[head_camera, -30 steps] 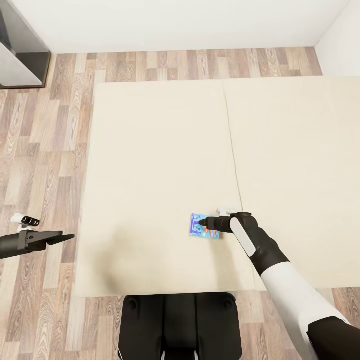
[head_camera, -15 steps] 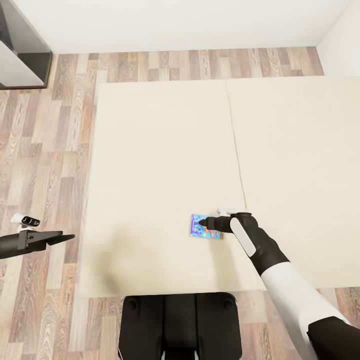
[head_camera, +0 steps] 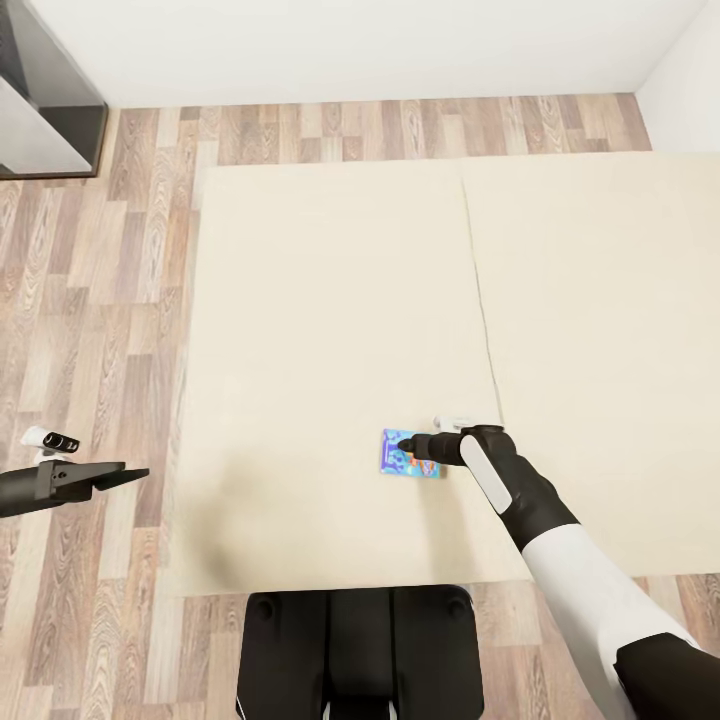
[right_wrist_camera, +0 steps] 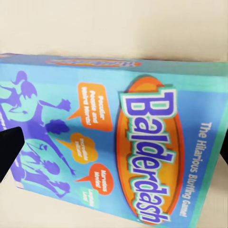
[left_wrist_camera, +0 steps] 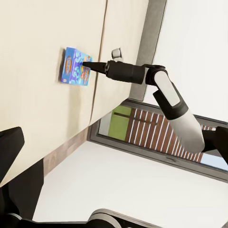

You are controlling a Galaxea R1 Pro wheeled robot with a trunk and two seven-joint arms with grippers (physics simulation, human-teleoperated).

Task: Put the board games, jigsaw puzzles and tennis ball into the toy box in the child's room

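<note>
At far left of the head view, over the wood-plank floor (head_camera: 90,300), the left gripper (head_camera: 120,477) is held level and clear of everything; its fingers are spread apart with nothing between them. Right of it, the beige mattress of the bed (head_camera: 330,300) is seen, crossed by a lengthwise seam. Near the mattress's front edge, a blue "Balderdash" board game (head_camera: 397,452) is held by the right gripper. Directly over the box's right part, the right gripper (head_camera: 408,445) is positioned; its dark fingertips are seen at opposite sides of the box in the right wrist view, spread apart, with the box held between them.
</note>
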